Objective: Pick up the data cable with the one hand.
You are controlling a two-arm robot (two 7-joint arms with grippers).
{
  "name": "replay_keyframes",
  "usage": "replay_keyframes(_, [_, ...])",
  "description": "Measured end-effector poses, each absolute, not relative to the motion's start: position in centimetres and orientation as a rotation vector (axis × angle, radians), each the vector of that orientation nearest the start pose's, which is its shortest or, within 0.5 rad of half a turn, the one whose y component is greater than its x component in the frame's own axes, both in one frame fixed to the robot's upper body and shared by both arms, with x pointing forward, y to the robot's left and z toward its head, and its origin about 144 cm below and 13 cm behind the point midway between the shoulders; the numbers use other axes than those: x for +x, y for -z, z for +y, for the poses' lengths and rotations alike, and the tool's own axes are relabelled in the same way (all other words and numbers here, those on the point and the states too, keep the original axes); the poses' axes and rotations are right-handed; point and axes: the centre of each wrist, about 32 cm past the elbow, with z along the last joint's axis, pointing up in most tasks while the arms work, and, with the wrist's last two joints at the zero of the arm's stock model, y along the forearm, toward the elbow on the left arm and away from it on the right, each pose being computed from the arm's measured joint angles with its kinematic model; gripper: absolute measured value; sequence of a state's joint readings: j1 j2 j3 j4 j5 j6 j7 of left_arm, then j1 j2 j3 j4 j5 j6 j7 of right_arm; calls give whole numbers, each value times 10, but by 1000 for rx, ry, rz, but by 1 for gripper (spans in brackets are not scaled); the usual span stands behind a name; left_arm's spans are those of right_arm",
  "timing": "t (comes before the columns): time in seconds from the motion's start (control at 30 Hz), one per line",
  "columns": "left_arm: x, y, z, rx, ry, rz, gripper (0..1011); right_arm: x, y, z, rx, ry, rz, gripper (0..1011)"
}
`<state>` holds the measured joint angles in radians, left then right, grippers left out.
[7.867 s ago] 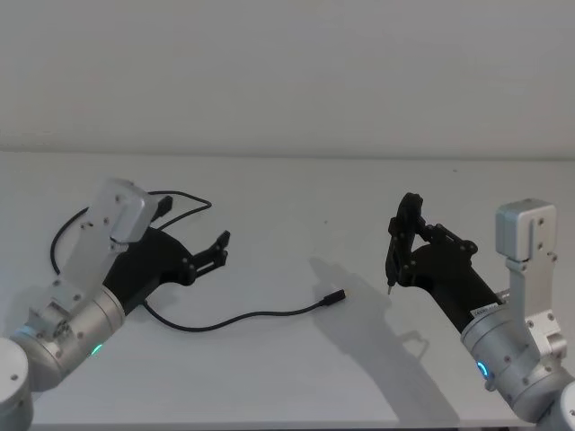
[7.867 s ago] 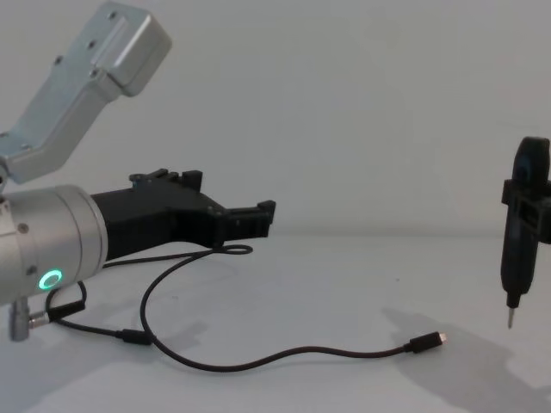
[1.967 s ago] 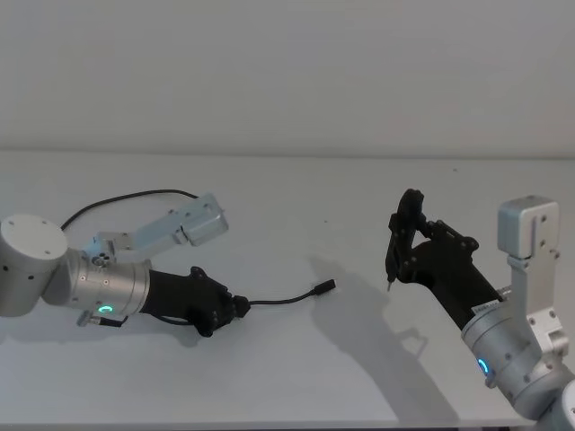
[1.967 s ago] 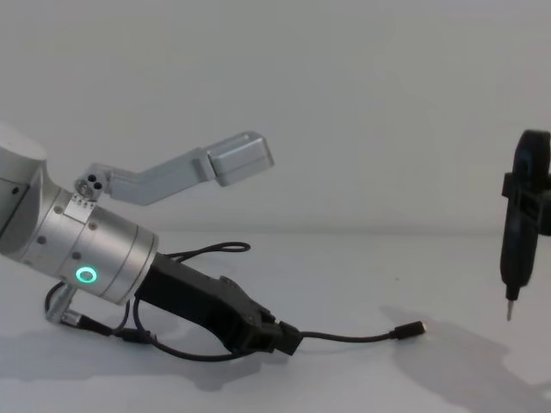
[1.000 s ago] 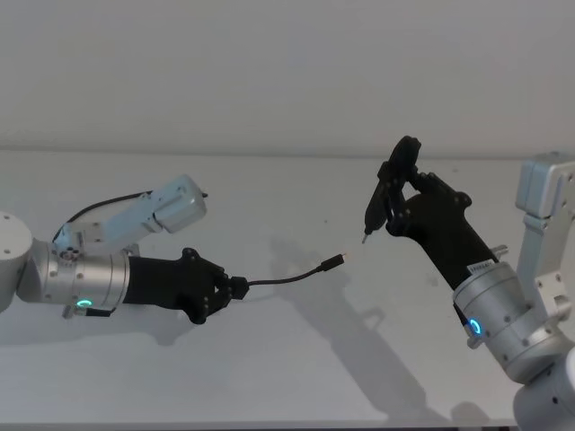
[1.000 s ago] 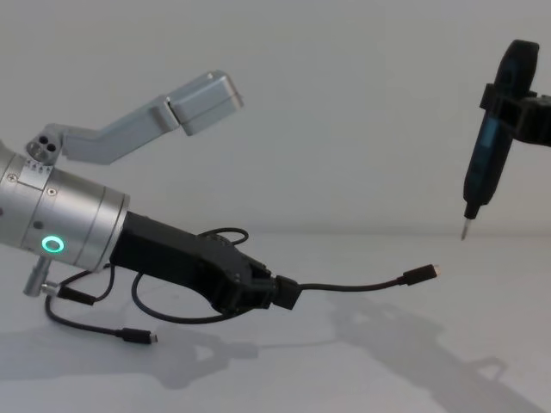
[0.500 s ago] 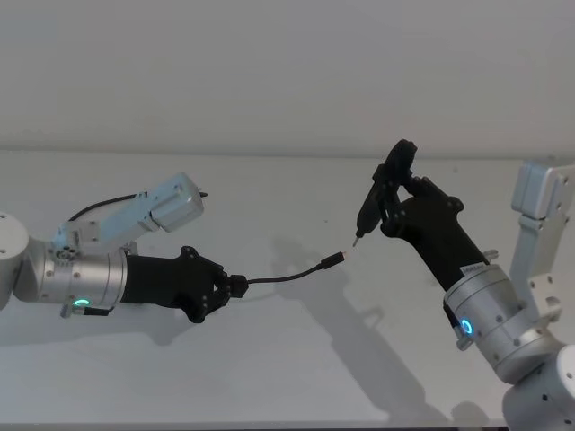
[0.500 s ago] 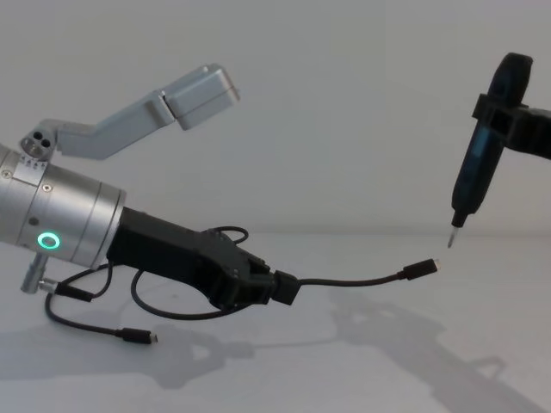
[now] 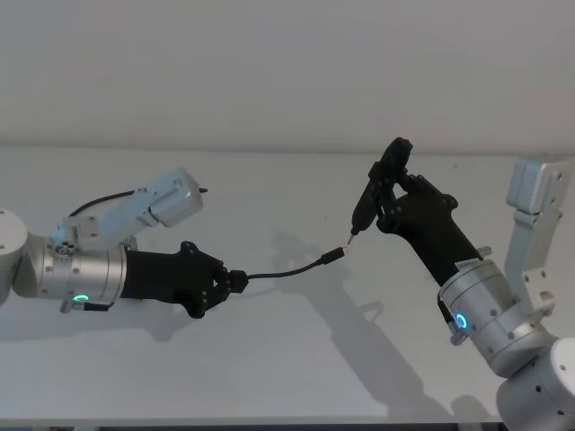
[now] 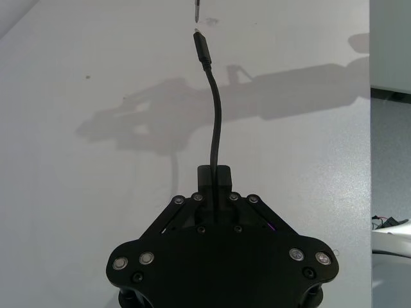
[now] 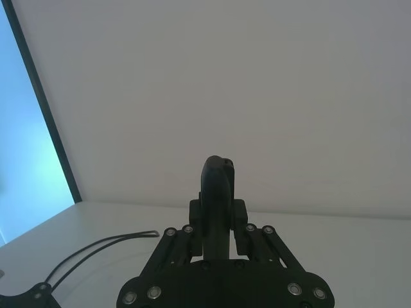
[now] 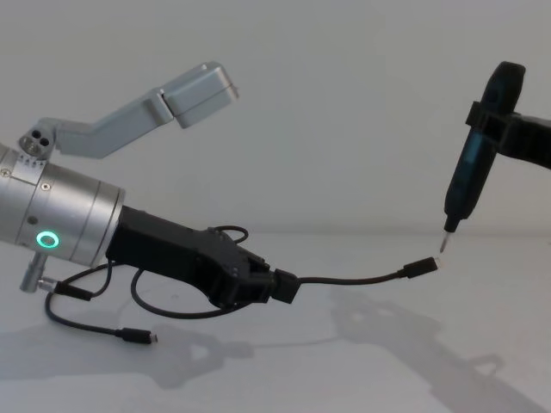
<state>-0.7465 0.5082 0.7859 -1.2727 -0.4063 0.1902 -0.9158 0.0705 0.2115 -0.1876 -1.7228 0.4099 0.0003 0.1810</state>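
My left gripper is shut on the data cable and holds it above the white table. The thin black cable arcs from the fingers to a small plug with a bright metal tip. In the left wrist view the cable runs straight out from the left gripper. My right gripper is shut on a dark blue-black pointed tool. The tool's thin tip hangs just above the plug, nearly touching it. The right gripper clamps the tool upright between its fingers.
The rest of the black cable loops on the table under my left arm, ending in a small black connector. A short lead with a silver barrel plug lies by the left wrist. The table's front edge is close.
The left gripper closed on the cable and lifted it off the table. In the last second the right arm brought the tool's tip down and left, close to the plug.
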Motion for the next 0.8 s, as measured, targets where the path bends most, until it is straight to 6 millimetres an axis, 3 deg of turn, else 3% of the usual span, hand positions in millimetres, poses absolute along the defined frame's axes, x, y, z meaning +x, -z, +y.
replay_keyframes(0.8, [599, -1259, 227, 436, -233, -87, 39, 470, -1206, -218, 273, 1145, 31, 275])
